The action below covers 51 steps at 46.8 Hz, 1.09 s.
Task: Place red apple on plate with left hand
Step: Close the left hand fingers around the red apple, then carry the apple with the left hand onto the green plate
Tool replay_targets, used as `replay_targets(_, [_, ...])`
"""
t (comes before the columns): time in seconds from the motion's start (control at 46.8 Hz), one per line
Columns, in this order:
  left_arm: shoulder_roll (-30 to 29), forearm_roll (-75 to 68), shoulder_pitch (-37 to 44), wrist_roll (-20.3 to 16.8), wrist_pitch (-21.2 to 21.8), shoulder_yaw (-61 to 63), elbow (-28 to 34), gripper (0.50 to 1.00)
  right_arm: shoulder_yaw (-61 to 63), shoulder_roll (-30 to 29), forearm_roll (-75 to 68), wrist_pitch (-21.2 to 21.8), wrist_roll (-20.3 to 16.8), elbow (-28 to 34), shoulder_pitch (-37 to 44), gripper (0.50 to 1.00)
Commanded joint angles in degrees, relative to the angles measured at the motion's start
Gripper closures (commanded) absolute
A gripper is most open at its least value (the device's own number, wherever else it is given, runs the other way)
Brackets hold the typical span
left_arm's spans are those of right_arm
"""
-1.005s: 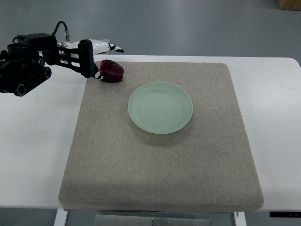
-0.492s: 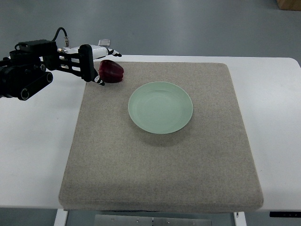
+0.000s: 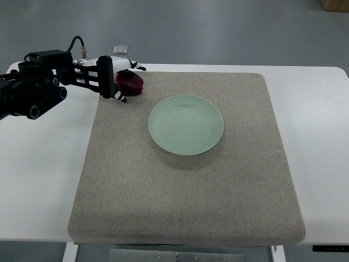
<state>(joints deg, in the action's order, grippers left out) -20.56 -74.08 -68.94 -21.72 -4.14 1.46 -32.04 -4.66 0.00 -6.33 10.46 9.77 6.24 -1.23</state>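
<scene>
The red apple (image 3: 132, 84) lies on the grey mat near its far left corner. My left hand (image 3: 130, 82) reaches in from the left and straddles the apple, with white fingers (image 3: 134, 66) behind it and a black fingertip (image 3: 120, 97) in front. The fingers are spread around the apple and do not visibly clamp it. The hand covers the apple's left side. The pale green plate (image 3: 186, 124) sits empty on the mat, to the right of the apple and nearer me. The right hand is out of view.
The grey mat (image 3: 185, 191) covers most of the white table (image 3: 43, 164). My left forearm (image 3: 35, 90), black with a cable, lies over the table's far left part. Grey floor lies beyond the table's far edge.
My left hand has moved right, from beside the apple to around it, and now covers its left side. The apple and the plate have not moved.
</scene>
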Motion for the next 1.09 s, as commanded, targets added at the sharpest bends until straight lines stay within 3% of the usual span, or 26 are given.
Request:
replay_targets(0.0, [0.08,-0.01,0.29,0.01,0.01,0.03,0.66,0.564,0.00,0.00,0.00,0.00,-0.02,0.00,0.00,0.536])
replay_targets(0.599, [0.79,-0.01,0.65,-0.34,0.01,0.03,2.34,0.771,0.00,0.00,0.00,0.00,-0.02,0.00,0.00,0.536])
replay_targets(0.812, [0.79,-0.01,0.65,-0.34,-0.17,0.03,2.34,0.986,0.09,0.00,0.00,0.00,-0.02,0.00,0.00,0.536])
replay_targets(1.069, [0.79,0.34,0.47,-0.43,-0.52,-0.49,2.25,1.000,0.00,0.00,0.00,0.00,0.07,0.00,0.08,0.536])
